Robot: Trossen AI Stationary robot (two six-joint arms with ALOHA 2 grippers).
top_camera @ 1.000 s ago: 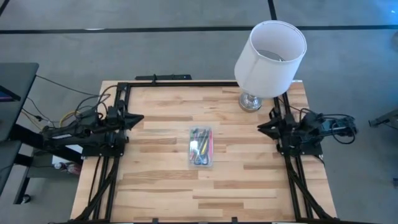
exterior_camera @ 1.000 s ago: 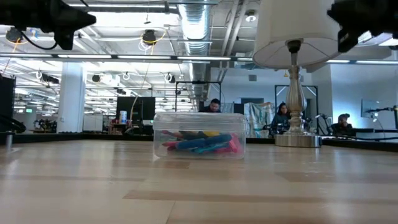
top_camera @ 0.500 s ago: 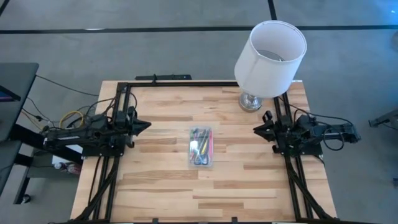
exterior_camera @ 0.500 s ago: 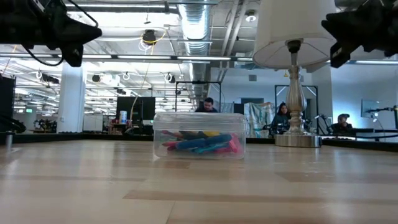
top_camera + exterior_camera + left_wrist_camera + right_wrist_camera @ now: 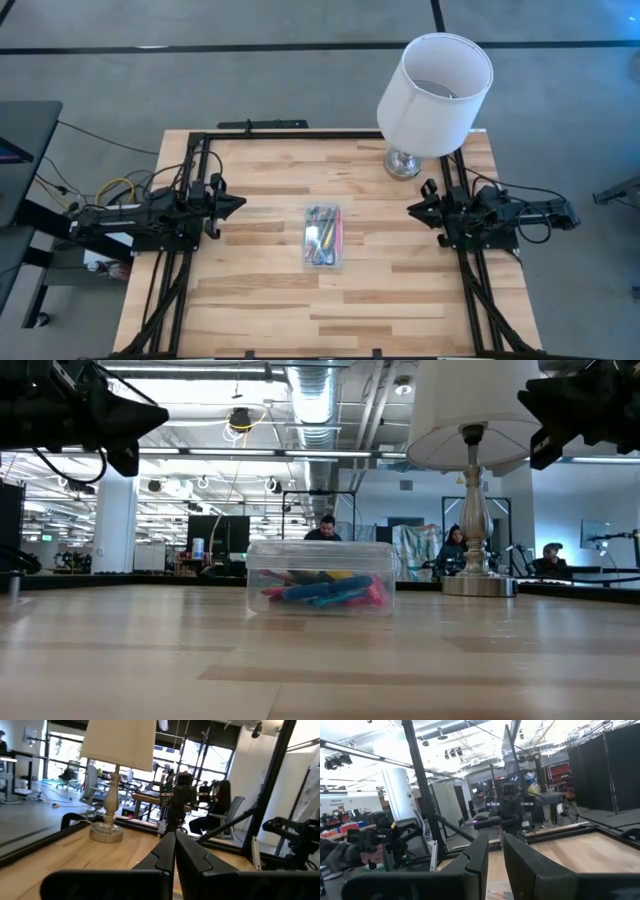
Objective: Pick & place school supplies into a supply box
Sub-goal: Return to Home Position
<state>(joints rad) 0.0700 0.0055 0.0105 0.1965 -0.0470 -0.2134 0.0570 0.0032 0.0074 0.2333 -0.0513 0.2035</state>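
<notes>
Over the last second the left claw (image 5: 238, 203) was shifted inward from the bench's left edge toward the middle and held raised above the wood. Its fingers (image 5: 190, 857) were seen pressed together, nothing gripped. The shift was judged part of the retreat to rest, not a new reach. In the centre of the bench (image 5: 260, 295) the supply box (image 5: 323, 236) was left unmoved, lid down, flat on the wood, with the school supplies (image 5: 322, 592) packed inside. No loose pen was seen outside it, so the packing was judged done. Behind the box, beyond the bench, a person (image 5: 325, 528) was noted, slightly shifted. At the back right corner a lamp (image 5: 435, 80) was stood, its shade hanging just beside the right arm, so it was judged the one thing likely to be brushed on the way back. The right claw (image 5: 412, 208) was moved in a little over that second, hardly at all in the last half. Its fingers (image 5: 520, 865) were held a narrow gap apart, empty, well apart from the box.
</notes>
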